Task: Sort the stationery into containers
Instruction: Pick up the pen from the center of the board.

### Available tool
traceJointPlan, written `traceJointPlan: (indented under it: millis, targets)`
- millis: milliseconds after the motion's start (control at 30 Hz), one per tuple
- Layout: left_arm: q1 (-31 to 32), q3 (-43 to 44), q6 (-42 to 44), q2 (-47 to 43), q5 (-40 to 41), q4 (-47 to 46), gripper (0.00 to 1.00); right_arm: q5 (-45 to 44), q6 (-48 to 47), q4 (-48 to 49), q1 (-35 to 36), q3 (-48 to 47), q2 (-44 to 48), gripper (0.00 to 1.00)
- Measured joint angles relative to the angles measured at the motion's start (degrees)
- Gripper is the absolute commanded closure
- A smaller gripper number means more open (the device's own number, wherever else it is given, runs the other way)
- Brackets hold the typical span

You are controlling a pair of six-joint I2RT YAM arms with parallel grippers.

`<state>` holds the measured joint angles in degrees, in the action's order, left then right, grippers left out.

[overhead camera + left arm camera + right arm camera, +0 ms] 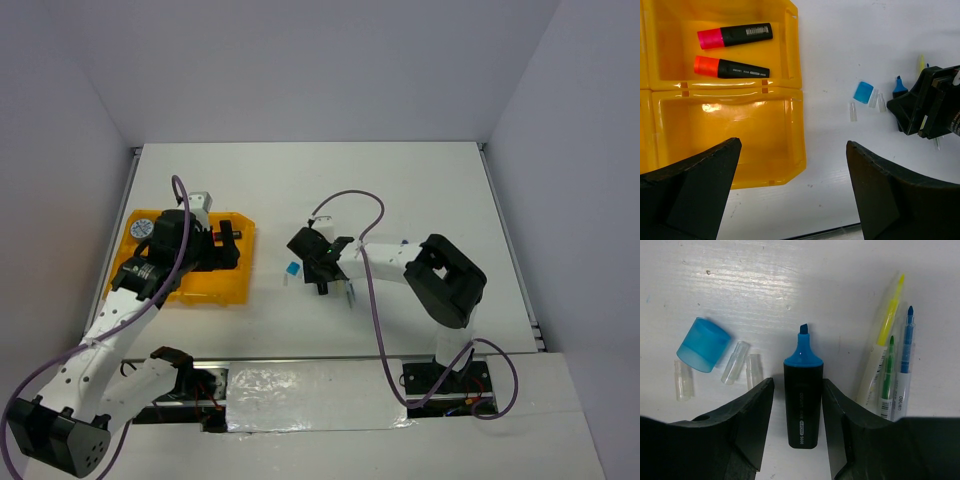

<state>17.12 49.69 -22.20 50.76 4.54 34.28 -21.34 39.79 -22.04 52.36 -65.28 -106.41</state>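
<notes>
Top external view is showing one yellow-orange tray [235,292] lying on the left of the white table [430,190], with one round tin [141,228] sitting in its far left corner. The left gripper [226,243] is hovering over the tray's right half, and its arm is hiding most of the inside. The right gripper [320,265] is reaching down near the table's middle, just right of one blue cap [292,269]. Bare tabletop is stretching far and right of it.

Left wrist view is showing the left gripper [793,144] spread wide and holding nothing. Two markers are lying side by side in the far right compartment: one pink-capped marker [735,36] and one orange-capped marker [731,68]. The frame is cutting off the tray's left half. Three clear caps [852,112] are lying on the table to the right.

Right wrist view is showing the right gripper [798,385] part-way closed, straddling one uncapped blue marker [803,410] lying on the table. One finger [752,420] is standing just off the barrel and the other is meeting its edge, so whether they are pinching is hard to tell. Three thin pens [888,370] (yellow, green and blue) are lying to the marker's right, their ends hidden behind a finger.
</notes>
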Motion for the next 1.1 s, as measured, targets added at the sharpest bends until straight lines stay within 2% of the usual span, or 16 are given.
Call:
traceJointPlan:
  millis: [267, 400, 533, 633, 667, 767, 833, 1000, 1100]
  targets:
    - [0.3, 0.0, 0.0, 0.1, 0.0, 0.0, 0.01, -0.4, 0.8, 0.0, 0.4, 0.5, 0.4, 0.49]
    - [0.3, 0.0, 0.0, 0.1, 0.0, 0.0, 0.01, -0.9, 1.0, -0.3, 1.0, 1.2, 0.9, 0.55]
    - [0.3, 0.0, 0.0, 0.1, 0.0, 0.0, 0.01, -1.4, 1.2, -0.6, 1.3, 1.2, 1.0, 0.56]
    - [0.3, 0.0, -0.2, 0.4, 0.0, 0.0, 0.01, -1.9, 1.3, -1.0, 1.7, 1.2, 1.0, 0.66]
    - [0.4, 0.0, -0.3, 0.6, 0.0, 0.0, 0.01, -2.1, 1.4, -1.1, 1.8, 1.2, 1.0, 0.73]
    - [0.4, 0.2, -1.0, 2.1, -0.4, 0.1, 0.01, -2.3, 1.5, -1.3, 2.1, 1.2, 1.0, 0.83]
    - [0.5, 0.6, -2.1, 3.5, -0.7, 0.1, 0.01, -2.4, 1.5, -1.5, 2.3, 1.1, 1.0, 0.84]
    - [5.0, 4.7, -5.4, 9.5, -0.4, 0.0, 0.01, -2.0, 1.2, -4.6, 2.7, 1.1, 3.4, 0.85]
    - [10.2, 7.2, -7.3, 13.8, 0.8, -1.8, 0.03, -2.2, 0.7, -6.8, 3.1, 1.5, 10.2, 0.85]
